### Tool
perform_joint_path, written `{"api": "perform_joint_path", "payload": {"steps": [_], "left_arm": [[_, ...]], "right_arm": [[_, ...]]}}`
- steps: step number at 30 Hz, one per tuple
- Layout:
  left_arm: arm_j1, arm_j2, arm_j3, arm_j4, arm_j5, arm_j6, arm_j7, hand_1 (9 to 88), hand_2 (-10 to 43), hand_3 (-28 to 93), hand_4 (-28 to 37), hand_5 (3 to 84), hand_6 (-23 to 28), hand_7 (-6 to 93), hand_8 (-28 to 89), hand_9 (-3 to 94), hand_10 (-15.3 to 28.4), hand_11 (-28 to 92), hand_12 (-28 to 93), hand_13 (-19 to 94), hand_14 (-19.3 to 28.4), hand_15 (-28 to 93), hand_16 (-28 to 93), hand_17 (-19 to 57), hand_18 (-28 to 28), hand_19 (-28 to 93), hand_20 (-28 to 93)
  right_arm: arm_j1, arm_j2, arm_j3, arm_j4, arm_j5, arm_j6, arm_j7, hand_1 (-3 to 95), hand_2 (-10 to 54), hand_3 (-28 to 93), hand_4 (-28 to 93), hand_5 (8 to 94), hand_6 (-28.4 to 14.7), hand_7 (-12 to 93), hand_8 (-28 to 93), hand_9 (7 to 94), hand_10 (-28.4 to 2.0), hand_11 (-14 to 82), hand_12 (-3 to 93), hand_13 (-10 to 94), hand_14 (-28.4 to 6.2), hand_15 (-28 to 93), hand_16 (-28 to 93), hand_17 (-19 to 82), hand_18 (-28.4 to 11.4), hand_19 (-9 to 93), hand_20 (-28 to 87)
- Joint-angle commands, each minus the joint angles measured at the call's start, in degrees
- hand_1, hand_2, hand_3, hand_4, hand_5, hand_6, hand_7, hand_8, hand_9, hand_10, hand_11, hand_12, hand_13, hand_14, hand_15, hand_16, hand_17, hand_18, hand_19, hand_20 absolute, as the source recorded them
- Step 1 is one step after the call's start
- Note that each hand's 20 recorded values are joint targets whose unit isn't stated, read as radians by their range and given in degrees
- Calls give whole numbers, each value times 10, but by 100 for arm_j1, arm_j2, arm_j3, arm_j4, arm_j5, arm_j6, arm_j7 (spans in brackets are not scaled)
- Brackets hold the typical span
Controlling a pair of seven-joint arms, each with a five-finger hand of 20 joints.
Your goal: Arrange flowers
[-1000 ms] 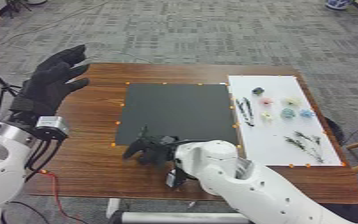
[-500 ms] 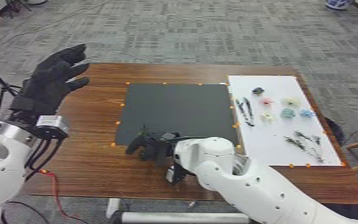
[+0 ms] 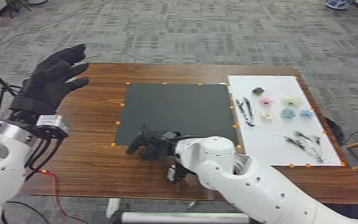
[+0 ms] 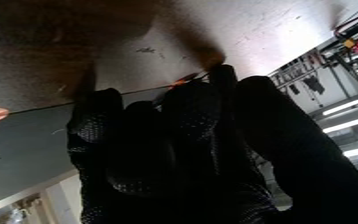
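Leftmost, the robot's left hand (image 3: 44, 82) is raised beside the brown table (image 3: 87, 115), fingers relaxed and open; next comes the black mat (image 3: 177, 107), with the right hand (image 3: 159, 145) at its near edge, its grip impossible to tell; then the white sheet (image 3: 269, 150) bears two dark slender pieces (image 3: 249, 114), pale and blue flowers (image 3: 288, 113), and green sprigs (image 3: 300, 144) nearer the robot.

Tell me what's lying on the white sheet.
On the white sheet lie a pink flower head, blue ones, pale yellow ones, a dark one, slender dark pieces and green sprigs. The right arm seems to cover its near left corner, hiding anything there.
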Motion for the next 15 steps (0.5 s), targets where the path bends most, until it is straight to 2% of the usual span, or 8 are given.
{"api": "perform_joint_path", "payload": {"steps": [1, 11, 15], "left_arm": [[-29, -36, 21, 24, -13, 12, -52, 262, -71, 703, -252, 208, 14, 212, -93, 135, 83, 119, 225, 37, 114, 350, -13, -146, 199, 378, 105], [-58, -42, 53, 34, -16, -1, -55, 263, -71, 703, -253, 209, 14, 212, -93, 135, 84, 114, 228, 37, 115, 344, -9, -146, 197, 372, 106], [-5, -49, 19, 9, -17, -1, -43, 263, -70, 703, -252, 208, 14, 212, -92, 135, 84, 113, 229, 37, 115, 343, -8, -146, 197, 371, 108]], "right_arm": [[48, -30, 56, 41, 69, 133, 78, 191, 198, 932, -98, 405, 27, 172, -143, 773, -123, 667, 374, 777, -103, 864, 340, 346, -232, 877, 440], [51, -121, 86, 61, 113, 236, 93, 185, 192, 932, -101, 404, 30, 170, -143, 772, -123, 668, 374, 776, -103, 865, 340, 345, -232, 875, 442], [4, -104, 123, 8, 147, 223, 73, 182, 188, 932, -101, 403, 31, 170, -143, 772, -123, 669, 373, 776, -103, 865, 340, 345, -231, 875, 442]]}}
